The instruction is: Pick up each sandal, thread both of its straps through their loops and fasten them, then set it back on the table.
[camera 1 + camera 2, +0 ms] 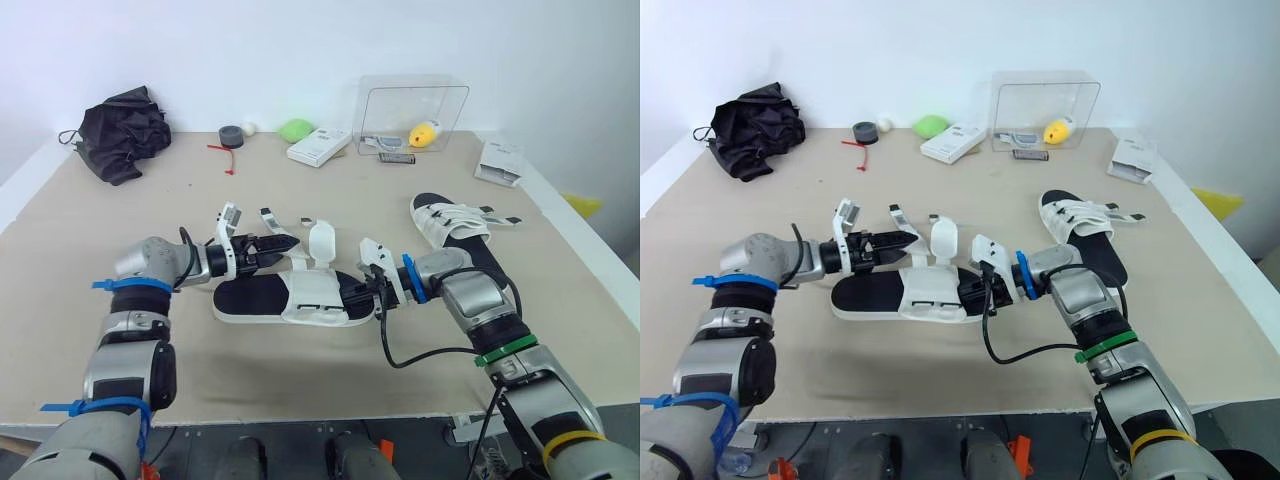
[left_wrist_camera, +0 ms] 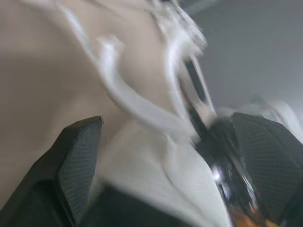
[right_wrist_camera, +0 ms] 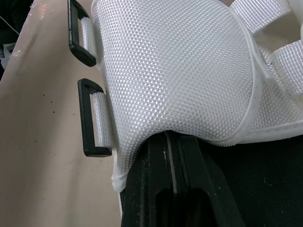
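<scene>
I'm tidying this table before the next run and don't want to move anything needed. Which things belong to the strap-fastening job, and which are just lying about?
Job: near sandal, far sandal.

Lying about: black bundle, tape roll, red tie, green object, white box, clear box, yellow object, white packet.

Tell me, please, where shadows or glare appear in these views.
Left eye view: even light, soft shadow beneath the near sandal; left wrist view: a small glint on a black part; right wrist view: white mesh upper evenly lit, glare-free.
</scene>
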`<state>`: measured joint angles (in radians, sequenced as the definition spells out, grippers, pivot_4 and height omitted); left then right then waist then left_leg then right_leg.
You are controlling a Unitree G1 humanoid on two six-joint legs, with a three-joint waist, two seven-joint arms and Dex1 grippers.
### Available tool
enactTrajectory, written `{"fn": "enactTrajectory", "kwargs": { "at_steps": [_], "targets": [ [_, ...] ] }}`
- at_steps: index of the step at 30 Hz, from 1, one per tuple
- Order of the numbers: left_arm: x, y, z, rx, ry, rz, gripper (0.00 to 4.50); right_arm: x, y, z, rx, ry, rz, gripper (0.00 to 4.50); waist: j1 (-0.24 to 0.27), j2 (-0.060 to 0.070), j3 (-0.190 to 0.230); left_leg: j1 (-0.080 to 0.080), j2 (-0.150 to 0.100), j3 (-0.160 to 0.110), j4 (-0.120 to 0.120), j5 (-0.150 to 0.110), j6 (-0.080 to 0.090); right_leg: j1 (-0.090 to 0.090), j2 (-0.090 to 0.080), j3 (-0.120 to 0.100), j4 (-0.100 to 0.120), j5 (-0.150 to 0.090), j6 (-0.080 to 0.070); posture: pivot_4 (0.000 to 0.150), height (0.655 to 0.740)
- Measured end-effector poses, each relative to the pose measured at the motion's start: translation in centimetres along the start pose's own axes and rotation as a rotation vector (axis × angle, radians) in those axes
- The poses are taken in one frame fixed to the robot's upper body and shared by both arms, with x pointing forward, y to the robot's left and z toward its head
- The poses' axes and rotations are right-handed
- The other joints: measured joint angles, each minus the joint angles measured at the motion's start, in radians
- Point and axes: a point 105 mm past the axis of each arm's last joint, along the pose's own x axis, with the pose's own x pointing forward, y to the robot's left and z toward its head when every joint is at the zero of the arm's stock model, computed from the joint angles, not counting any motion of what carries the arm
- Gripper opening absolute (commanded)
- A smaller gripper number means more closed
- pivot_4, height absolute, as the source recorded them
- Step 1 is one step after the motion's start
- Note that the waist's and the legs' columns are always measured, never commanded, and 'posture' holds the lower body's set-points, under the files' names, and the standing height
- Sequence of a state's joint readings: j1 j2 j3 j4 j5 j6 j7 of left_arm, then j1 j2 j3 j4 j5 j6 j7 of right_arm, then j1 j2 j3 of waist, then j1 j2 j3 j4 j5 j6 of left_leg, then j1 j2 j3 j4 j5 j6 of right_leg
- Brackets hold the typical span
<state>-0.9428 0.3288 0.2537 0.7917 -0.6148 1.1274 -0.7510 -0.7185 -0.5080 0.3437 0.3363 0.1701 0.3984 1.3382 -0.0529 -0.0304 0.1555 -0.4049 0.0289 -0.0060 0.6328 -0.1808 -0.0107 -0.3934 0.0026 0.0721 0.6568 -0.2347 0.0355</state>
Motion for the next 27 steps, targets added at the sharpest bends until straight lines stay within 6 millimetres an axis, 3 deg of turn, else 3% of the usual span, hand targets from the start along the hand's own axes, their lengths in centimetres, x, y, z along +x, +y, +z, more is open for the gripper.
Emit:
{"fn": "enactTrajectory", "kwargs": {
  "at_steps": [10,17,20,21,23,27],
  "targets": [
    [2.1,1.6,2.5,-0.129,-0.193,0.121,4.46,-0.7,0.7,0.2,-0.014,0.018,-0.034,0.0,0.007,0.0,0.0,-0.01,-0.002,0.0,0.0,-0.002,-0.003,-0.009,-0.002,0.001,0.0,-0.002,0.004,0.15,0.74],
    [3.9,1.4,2.6,-0.169,-0.24,0.147,4.46,-0.9,0.9,0.0,-0.001,0.022,-0.047,0.0,0.008,0.0,0.0,-0.01,-0.003,0.0,0.0,-0.002,-0.004,-0.009,-0.002,0.001,0.0,-0.002,0.004,0.15,0.74],
    [4.5,1.3,2.7,-0.166,-0.254,0.165,3.88,-0.9,1.0,0.0,0.001,0.022,-0.051,0.0,0.008,0.0,0.0,-0.01,-0.004,0.0,0.0,-0.002,-0.004,-0.009,-0.003,0.001,0.0,-0.003,0.005,0.15,0.74],
    [4.9,1.7,2.6,-0.166,-0.282,0.202,3.33,-0.9,1.0,0.0,0.004,0.021,-0.055,0.0,0.008,0.0,0.0,-0.01,-0.004,0.0,0.0,-0.002,-0.004,-0.008,-0.003,0.001,0.0,-0.003,0.005,0.15,0.74],
    [5.0,1.8,2.7,-0.165,-0.293,0.217,3.02,-0.9,1.0,0.0,0.003,0.02,-0.056,0.0,0.008,0.0,0.0,-0.01,-0.004,0.0,0.0,-0.002,-0.004,-0.008,-0.003,0.001,0.0,-0.003,0.005,0.15,0.74],
    [4.9,2.5,2.7,-0.176,-0.311,0.268,1.2,-0.9,1.2,0.0,0.006,0.017,-0.057,0.0,0.007,0.0,0.0,-0.01,-0.004,0.0,0.0,-0.003,-0.005,-0.009,-0.003,0.001,0.0,-0.003,0.006,0.15,0.74]
  ]
}}
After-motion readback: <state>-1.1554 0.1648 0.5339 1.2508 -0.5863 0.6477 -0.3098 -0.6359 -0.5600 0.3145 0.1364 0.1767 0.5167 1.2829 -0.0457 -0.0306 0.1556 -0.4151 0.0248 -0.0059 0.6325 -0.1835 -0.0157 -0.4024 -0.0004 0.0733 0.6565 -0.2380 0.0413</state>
